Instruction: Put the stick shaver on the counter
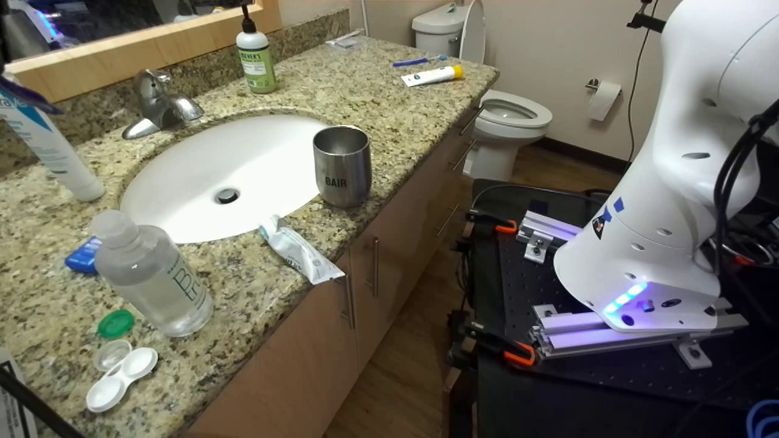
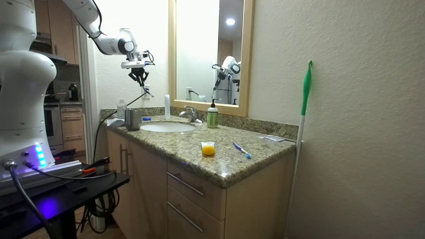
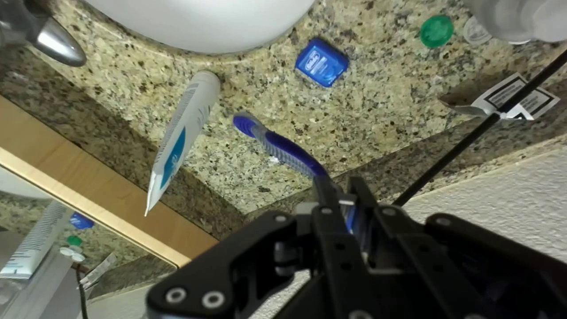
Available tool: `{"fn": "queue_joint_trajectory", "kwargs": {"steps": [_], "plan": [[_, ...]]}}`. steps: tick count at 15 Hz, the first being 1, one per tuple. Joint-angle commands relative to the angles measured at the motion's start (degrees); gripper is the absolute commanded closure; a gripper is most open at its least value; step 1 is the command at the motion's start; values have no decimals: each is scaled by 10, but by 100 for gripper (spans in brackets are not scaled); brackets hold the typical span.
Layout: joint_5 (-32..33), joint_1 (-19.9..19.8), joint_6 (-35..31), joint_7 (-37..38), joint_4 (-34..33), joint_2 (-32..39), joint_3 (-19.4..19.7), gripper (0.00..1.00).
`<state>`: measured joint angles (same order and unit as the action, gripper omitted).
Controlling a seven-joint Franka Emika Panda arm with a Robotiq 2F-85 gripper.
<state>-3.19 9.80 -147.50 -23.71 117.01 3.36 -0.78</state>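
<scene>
Claw (image 3: 340,186) closed to a narrow gap around the blue stick shaver (image 3: 291,149), above the counter (image 3: 376,115).

Our arm (image 1: 688,121) is glossy white and pretty chunky, all smooth rounded segments with little dark oval dimples (image 1: 695,156) dotted over the shell. Low on the base (image 1: 657,255) we've got a glowing blue light strip (image 1: 625,298), with a couple of blue patches (image 1: 619,204) higher up beside a small triangular sticker (image 1: 599,227) we honestly can't read. Black cables (image 1: 733,152) run along the outside, and a fat dark lead (image 2: 20,191) plugs into a metal connector (image 2: 9,164). Our wrist joint has a dark-rimmed light round cap (image 2: 126,45). The gripper (image 3: 340,190) is mostly black: flat narrow fingers (image 3: 334,235) with dark holes, plus beefy linkages (image 3: 212,270) with shiny ring-edged screws (image 3: 213,299).
</scene>
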Motion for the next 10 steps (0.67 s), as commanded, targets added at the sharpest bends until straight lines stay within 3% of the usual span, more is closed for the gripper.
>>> {"fn": "queue_joint_trajectory", "kwargs": {"steps": [1,2,4,5,10], "plan": [[4,-21,1,4,-18,19,-26,97],[6,-22,0,7,-29,32,-30,87],[6,-24,0,8,-29,34,-33,87],[5,-25,0,8,-28,31,-33,97],[14,-26,-17,5,-37,33,-42,97]]}}
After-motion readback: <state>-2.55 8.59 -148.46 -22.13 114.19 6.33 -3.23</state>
